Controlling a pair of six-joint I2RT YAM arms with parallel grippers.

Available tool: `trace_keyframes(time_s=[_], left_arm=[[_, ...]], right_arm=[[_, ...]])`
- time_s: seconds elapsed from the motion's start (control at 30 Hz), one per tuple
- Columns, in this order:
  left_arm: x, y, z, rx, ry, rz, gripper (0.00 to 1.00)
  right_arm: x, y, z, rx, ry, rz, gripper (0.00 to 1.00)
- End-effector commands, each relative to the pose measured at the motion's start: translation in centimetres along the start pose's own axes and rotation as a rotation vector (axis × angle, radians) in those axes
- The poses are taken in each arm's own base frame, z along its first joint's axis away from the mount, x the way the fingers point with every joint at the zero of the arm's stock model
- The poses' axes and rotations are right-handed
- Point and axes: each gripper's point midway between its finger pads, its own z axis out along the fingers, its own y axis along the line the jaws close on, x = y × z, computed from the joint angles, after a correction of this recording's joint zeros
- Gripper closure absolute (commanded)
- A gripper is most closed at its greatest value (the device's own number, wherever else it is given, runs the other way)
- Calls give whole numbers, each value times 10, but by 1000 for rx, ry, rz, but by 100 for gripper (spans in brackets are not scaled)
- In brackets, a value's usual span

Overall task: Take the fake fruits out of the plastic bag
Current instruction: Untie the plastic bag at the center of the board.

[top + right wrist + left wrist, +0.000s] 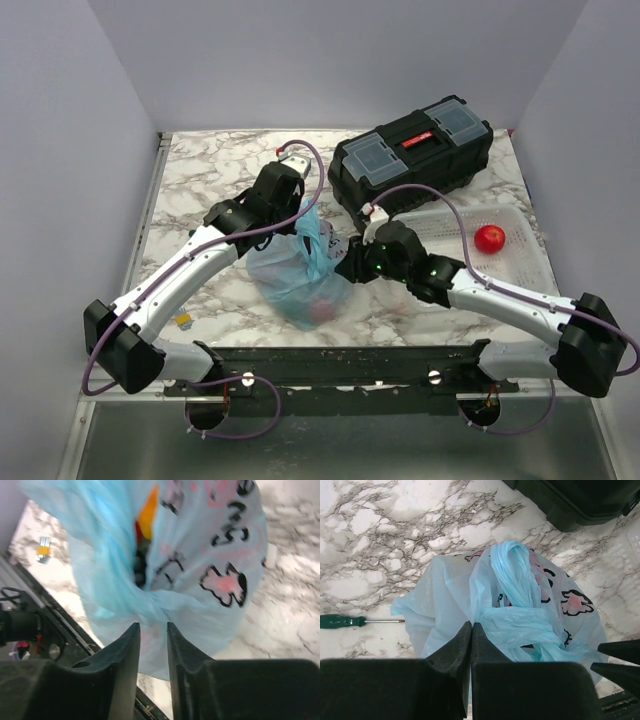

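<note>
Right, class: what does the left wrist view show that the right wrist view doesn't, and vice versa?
Left wrist only: a green-handled screwdriver and a corner of the black toolbox. Right wrist only: an orange fruit inside the bag and a small yellow item on the table. Both: the light-blue bag and the marble table, the bag pinched by the left gripper only.
</note>
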Motion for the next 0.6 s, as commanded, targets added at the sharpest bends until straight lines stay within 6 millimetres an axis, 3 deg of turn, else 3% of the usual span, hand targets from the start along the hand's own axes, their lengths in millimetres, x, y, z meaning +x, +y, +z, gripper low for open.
trace_keyframes(time_s=[0.0,0.17,0.37,0.57], left_arm=[[-2,-2,0,18,-12,-12,100],[-1,-3,3,20,-7,-10,100],[2,-4,5,25,1,-9,100],[1,-5,4,30,2,-10,100]], right_arm=[[-31,30,-7,-84,-39,-100,66],[-55,42,9,-84,-66,-102,57],[-57,46,33,-80,-33,-71,58],[-51,52,37,-116,-32,-34,63]])
